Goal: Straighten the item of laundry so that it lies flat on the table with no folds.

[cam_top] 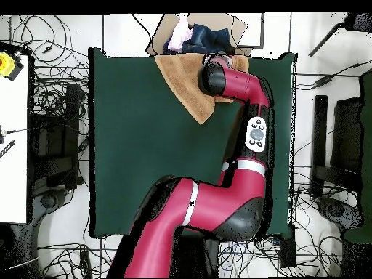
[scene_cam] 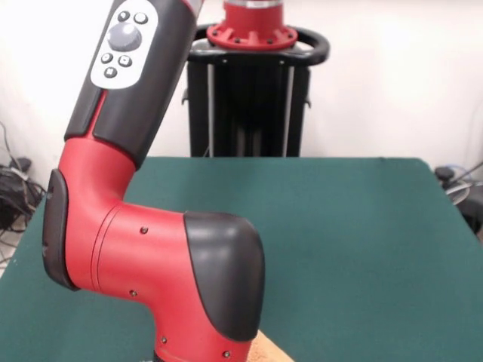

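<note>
The item of laundry (cam_top: 183, 86), a light orange-tan towel, lies on the dark green table (cam_top: 131, 145) at the edge far from the robot's base in the overhead view. It is skewed, and one corner points toward the table's middle. The red and black arm's last joint (cam_top: 216, 77) sits right over the towel's right part and hides whatever is under it. In the front view only a small tan corner of the towel (scene_cam: 270, 351) shows at the bottom edge of the table (scene_cam: 362, 241), behind the arm's big joint (scene_cam: 173, 279). The gripper itself shows in neither view.
An open cardboard box (cam_top: 197, 35) holding dark and pink clothes stands just past the table edge by the towel. Cables cover the floor round the table. A white bench (cam_top: 13, 131) stands at the left. The black pedestal (scene_cam: 253, 90) rises behind the table.
</note>
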Controlling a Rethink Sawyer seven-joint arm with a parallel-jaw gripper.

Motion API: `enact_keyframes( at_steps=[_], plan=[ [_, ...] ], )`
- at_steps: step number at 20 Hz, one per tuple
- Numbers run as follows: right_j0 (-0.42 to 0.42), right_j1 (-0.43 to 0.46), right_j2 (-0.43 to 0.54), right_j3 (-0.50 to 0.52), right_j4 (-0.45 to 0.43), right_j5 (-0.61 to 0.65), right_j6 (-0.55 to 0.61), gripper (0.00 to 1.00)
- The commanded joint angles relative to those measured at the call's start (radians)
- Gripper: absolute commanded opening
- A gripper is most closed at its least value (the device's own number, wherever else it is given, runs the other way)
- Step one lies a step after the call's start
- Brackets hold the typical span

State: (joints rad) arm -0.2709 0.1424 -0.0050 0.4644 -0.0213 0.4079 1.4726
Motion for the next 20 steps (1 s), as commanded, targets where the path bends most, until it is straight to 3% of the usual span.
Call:
enact_keyframes(
  at_steps=[1,13,20],
  plan=[
    [0.014,-0.017,0.006,0.313,0.026,0.069,0.29,0.0],
    [0.013,-0.032,0.002,0.343,0.047,0.084,0.273,0.0],
    [0.014,-0.219,0.016,0.553,0.085,0.154,0.268,0.0]
  ],
)
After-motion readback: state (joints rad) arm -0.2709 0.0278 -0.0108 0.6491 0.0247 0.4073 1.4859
